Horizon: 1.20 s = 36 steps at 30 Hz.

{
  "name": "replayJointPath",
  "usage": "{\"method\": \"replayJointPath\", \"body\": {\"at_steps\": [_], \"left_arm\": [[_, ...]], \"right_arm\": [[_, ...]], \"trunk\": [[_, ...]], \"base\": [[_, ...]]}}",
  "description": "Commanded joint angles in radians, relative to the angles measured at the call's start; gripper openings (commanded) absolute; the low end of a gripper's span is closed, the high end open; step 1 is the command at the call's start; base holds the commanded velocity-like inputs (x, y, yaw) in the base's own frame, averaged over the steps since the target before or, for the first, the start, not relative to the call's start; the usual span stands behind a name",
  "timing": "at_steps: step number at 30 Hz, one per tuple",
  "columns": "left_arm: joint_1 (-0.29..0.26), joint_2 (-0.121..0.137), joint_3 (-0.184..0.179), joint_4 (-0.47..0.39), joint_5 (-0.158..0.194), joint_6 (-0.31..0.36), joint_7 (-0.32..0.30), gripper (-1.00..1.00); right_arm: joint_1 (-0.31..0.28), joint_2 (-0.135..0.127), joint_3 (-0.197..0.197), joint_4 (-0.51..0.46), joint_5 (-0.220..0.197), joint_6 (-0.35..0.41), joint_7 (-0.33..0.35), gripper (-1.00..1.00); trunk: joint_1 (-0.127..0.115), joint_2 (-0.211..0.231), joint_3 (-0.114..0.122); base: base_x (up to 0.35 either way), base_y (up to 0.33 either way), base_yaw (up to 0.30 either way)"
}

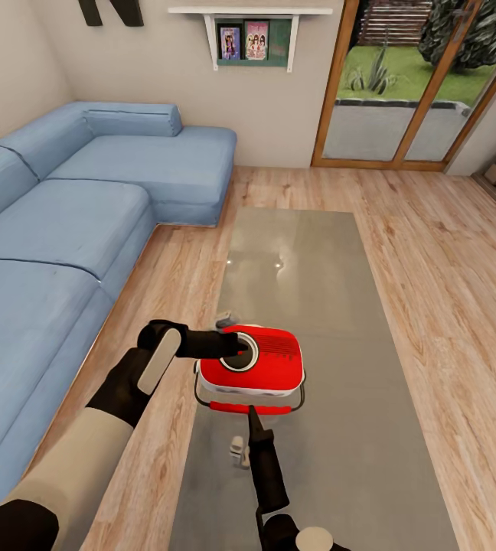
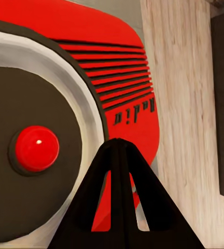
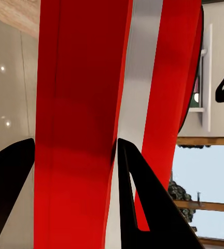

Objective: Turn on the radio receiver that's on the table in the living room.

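The radio receiver (image 1: 252,367) lies on the near part of the table (image 1: 340,459), close to the table's left edge, with its dial face turned up. The table is long, with a glossy grey top, and it stands on a light wood floor (image 1: 447,275) in the living room. A blue sofa (image 1: 64,229) runs along the left side. At the far wall there are glass doors (image 1: 401,84), a small white shelf (image 1: 252,34) with two pictures, and a dark letter (image 1: 110,11) on the wall, cut by the picture's edge.

In the head view the left gripper (image 1: 236,348) reaches from the left and its dark fingers lie together on the white-ringed dial (image 1: 239,353). The right gripper (image 1: 251,417) comes from the near side and its tip is at the near edge of the radio, by the thin wire handle (image 1: 298,402).

The left wrist view shows what the head view cannot: a round red button (image 2: 36,148) in the middle of the dark dial, the speaker grille (image 2: 117,72), and raised lettering (image 2: 134,113) on the red body, which seems to say "Radio" but appears reversed. Here the left fingers (image 2: 120,207) are pressed together into one point just beside the dial rim.

The right wrist view shows the narrow edge of the radio (image 3: 81,124), red with a white stripe (image 3: 138,83). The two right fingers (image 3: 138,202) stand apart, one on each side of the handle's red grip; I cannot tell if they press it.
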Motion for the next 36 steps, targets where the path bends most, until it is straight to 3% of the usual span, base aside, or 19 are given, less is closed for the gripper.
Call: {"method": "replayJointPath", "body": {"at_steps": [1, 14, 20, 24, 36], "left_arm": [[0.000, 0.001, -0.001, 0.000, 0.000, 0.000, 0.000, -1.00], [0.000, 0.016, 0.001, -0.032, 0.000, 0.000, 0.000, -1.00], [0.000, 0.044, 0.006, -0.015, 0.001, 0.000, 0.049, -1.00], [-0.017, 0.041, 0.007, 0.024, 0.002, 0.000, 0.060, -1.00], [-0.021, 0.035, 0.008, 0.032, 0.006, 0.000, 0.061, -1.00]], "right_arm": [[0.000, 0.000, 0.001, -0.001, 0.005, 0.004, -0.002, -1.00], [0.000, -0.001, 0.001, -0.001, 0.005, 0.004, 0.000, -1.00], [0.000, 0.000, 0.002, -0.001, 0.005, 0.004, 0.000, -1.00], [0.000, 0.000, 0.003, -0.001, 0.005, 0.004, 0.000, -1.00], [0.000, 0.000, 0.003, -0.001, 0.005, 0.004, 0.000, -1.00]], "trunk": [[0.000, 0.000, 0.000], [0.000, 0.000, 0.000], [0.000, 0.000, 0.000], [0.000, 0.000, 0.000], [0.000, 0.000, 0.000]], "base": [[0.000, 0.000, 0.000], [0.000, 0.000, 0.000], [0.000, 0.000, 0.000], [0.000, 0.000, 0.000], [0.000, 0.000, 0.000]]}}
